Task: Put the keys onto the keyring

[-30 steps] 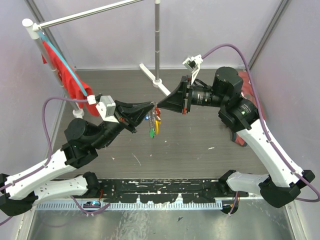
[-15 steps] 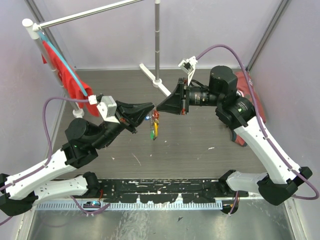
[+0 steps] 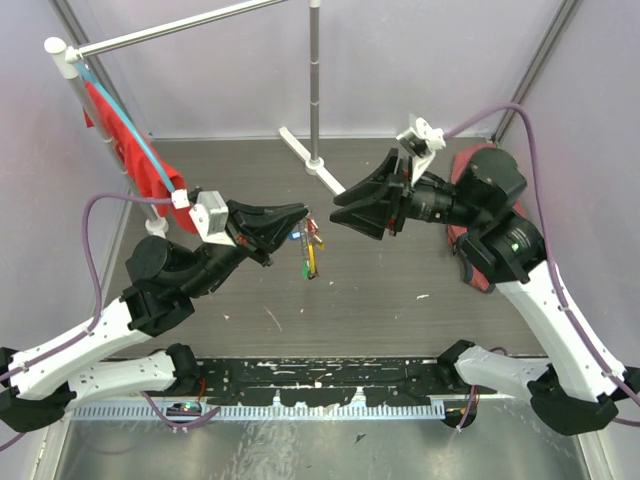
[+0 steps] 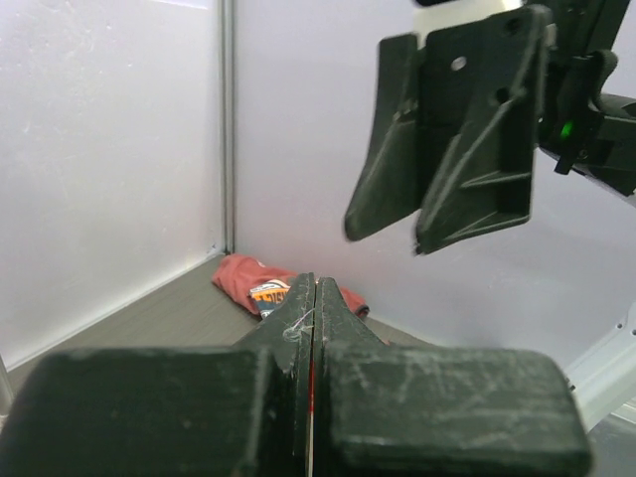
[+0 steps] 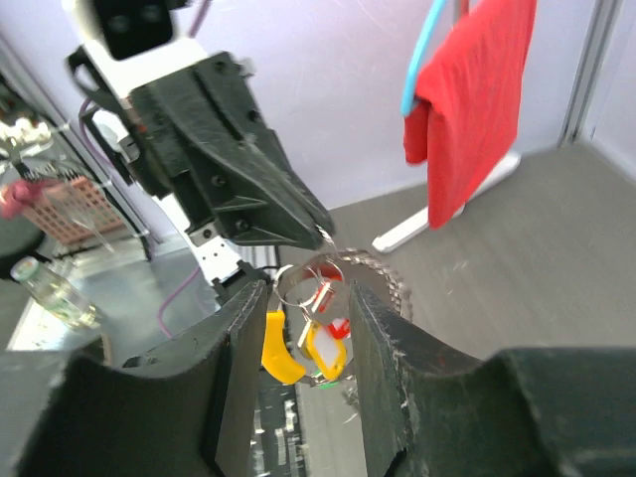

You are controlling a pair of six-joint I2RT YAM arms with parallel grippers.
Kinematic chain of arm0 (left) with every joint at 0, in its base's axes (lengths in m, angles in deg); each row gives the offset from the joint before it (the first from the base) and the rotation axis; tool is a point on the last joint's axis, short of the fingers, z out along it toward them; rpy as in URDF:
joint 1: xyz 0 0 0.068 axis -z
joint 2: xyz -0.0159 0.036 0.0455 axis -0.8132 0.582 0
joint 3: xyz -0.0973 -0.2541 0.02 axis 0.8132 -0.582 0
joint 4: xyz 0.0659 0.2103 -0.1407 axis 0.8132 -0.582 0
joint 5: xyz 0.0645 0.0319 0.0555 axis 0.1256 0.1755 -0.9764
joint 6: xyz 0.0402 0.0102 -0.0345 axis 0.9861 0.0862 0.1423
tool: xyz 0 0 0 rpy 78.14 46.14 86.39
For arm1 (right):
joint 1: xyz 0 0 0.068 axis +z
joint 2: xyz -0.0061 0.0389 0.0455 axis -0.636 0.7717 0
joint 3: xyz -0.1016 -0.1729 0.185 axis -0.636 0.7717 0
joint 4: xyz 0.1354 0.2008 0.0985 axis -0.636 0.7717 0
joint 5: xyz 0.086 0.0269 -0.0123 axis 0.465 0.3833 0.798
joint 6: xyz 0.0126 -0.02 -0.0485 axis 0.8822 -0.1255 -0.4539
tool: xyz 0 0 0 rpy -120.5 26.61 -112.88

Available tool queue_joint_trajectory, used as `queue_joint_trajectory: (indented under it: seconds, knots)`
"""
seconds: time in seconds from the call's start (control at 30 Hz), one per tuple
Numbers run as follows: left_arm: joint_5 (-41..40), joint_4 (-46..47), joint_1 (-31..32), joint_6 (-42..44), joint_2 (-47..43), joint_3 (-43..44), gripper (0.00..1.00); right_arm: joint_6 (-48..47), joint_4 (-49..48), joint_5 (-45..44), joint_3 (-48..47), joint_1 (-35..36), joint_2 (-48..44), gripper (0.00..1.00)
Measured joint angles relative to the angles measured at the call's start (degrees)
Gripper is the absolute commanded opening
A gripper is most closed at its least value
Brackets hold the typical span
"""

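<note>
My left gripper (image 3: 303,213) is shut on the top of the keyring (image 3: 310,250), which hangs from its tip above the table. The ring carries yellow tags (image 5: 280,350), a small green tag and a red-headed key (image 3: 317,238). A blue bit (image 3: 297,237) shows beside the ring. In the left wrist view the jaws (image 4: 314,285) are pressed together with a red sliver between them. My right gripper (image 3: 341,211) is open, just right of the keyring and apart from it. In the right wrist view the ring (image 5: 303,281) hangs between its spread fingers (image 5: 238,338).
A red cloth (image 3: 135,155) hangs on a rack at the back left. A white stand (image 3: 316,160) rises at the back centre. A red garment (image 3: 480,190) lies at the right behind the right arm; it also shows in the left wrist view (image 4: 260,285).
My right gripper has opened, let go of the keyring end and drawn back to the right, its arm swinging outward. The keyring now hangs from the left gripper alone.
</note>
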Motion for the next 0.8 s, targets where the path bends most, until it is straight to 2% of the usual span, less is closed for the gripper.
queue_joint_trajectory:
  seconds: [0.3,0.8]
  knots:
    - [5.86,-0.46,0.00,-0.24,1.53,3.17,0.00,-11.06,-5.03,7.89,1.53,0.00,-3.02,0.42]
    - [13.51,-0.52,0.00,-1.60,4.72,4.28,0.00,-14.47,-4.81,12.57,2.58,0.00,-1.77,0.36]
